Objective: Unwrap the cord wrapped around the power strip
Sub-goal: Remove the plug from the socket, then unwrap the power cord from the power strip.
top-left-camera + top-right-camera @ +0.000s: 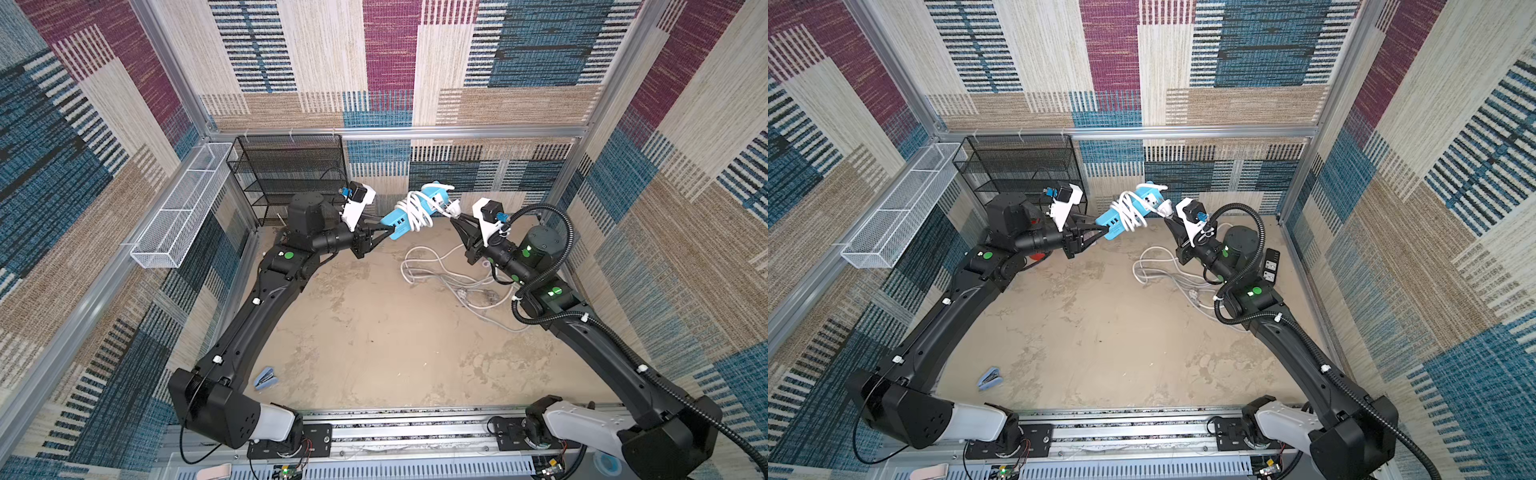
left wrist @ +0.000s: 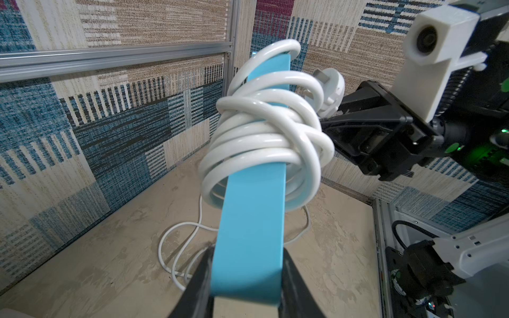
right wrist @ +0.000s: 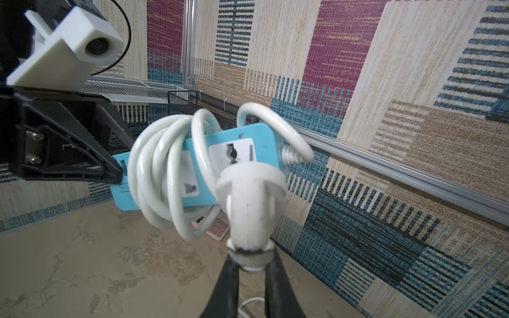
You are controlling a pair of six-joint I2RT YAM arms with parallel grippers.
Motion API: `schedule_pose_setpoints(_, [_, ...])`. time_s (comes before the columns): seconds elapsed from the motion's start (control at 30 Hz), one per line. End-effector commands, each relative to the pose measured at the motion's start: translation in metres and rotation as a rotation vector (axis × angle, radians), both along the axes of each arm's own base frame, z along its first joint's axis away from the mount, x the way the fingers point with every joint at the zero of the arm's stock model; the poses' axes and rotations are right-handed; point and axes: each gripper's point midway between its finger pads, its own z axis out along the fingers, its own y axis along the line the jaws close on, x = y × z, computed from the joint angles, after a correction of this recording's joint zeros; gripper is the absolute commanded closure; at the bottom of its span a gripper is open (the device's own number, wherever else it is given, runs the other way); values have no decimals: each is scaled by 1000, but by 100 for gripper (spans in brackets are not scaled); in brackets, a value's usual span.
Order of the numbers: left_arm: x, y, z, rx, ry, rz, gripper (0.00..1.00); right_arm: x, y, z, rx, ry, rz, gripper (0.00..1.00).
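In a top view, left of upper centre, the left gripper clamps the lower-left end of the blue power strip, which is held aloft at upper centre with the white cord coiled round its middle, and just to the right the right gripper pinches the cord's white plug.

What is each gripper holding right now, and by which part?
The left gripper clamps the blue power strip by its bare end; the right gripper pinches the white plug by its narrow neck.
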Motion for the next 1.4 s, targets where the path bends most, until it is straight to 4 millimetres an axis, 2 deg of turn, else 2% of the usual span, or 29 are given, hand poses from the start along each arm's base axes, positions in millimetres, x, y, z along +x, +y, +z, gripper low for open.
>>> schedule_pose_setpoints(0.0, [43,36,7,4,-41,279,100,-12,4,20,39,-64,52,100])
schedule_pose_setpoints(0.47, [45,41,9,-15,-39,291,100,-24,12,18,44,-83,90,100])
schedule_pose_setpoints(0.77, [48,48,10,-17,-44,316,100,-29,2,15,54,-100,47,100])
schedule_pose_setpoints(0.9, [48,46,13,-39,-37,301,100,-32,5,10,70,-113,72,98])
schedule_pose_setpoints(1.0, [46,47,14,-38,-47,298,100,-33,8,1,81,-110,92,61])
schedule_pose_setpoints(1.1, [43,47,17,-33,-60,294,100,-35,7,0,89,-115,92,15])
schedule_pose_setpoints(1.13, [42,47,17,-33,-60,293,100,-35,7,0,88,-114,92,5])
schedule_pose_setpoints(1.17, [42,47,18,-34,-61,289,100,-35,6,0,86,-113,88,1])
schedule_pose_setpoints(1.37, [38,45,22,-37,-61,267,100,-18,9,-2,53,-66,75,2])
